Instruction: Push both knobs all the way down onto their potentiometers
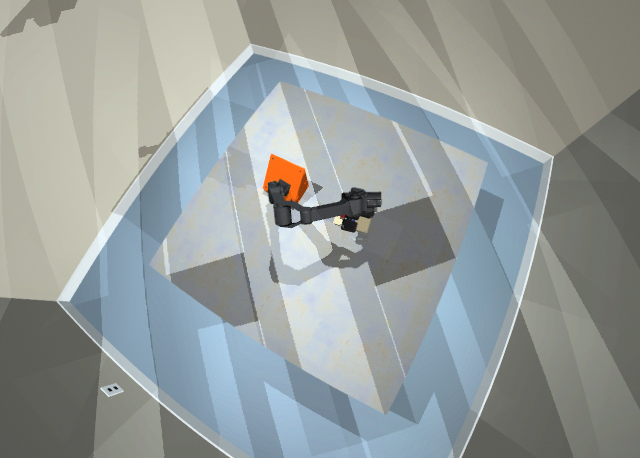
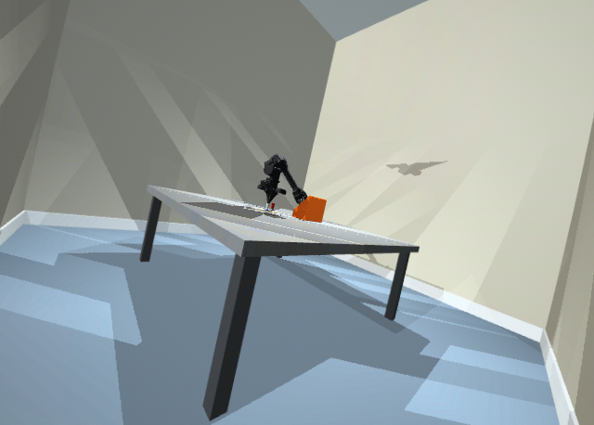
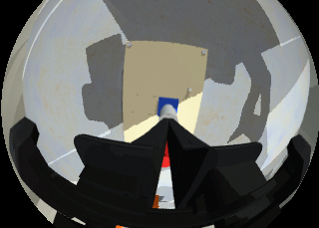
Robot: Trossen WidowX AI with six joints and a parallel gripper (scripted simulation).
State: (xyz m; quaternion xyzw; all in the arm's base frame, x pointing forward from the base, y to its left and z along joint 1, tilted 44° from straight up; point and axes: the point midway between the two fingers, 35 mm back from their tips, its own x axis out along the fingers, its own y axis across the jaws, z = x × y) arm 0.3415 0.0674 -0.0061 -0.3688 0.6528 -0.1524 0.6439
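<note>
The tan circuit board (image 3: 161,69) (image 1: 363,224) lies under the arm. A blue potentiometer (image 3: 161,107) stands on it, with a light grey knob (image 3: 168,112) over it. My gripper (image 3: 167,122) (image 2: 268,202) is shut with nothing held between its fingers. It points down, with its tips at the top of the grey knob; whether they touch it I cannot tell. A red knob (image 3: 165,161) (image 2: 272,205) shows behind the fingertips, partly covered by them, and its potentiometer is hidden. How far down either knob sits cannot be told.
An orange wedge-shaped block (image 1: 288,171) (image 2: 314,208) stands at the arm's base. The arm (image 1: 330,210) (image 2: 290,175) reaches from there over the board. Dark shadows fall across the table (image 1: 320,308) (image 2: 288,236) and the board. Small pins stand near the board's corners.
</note>
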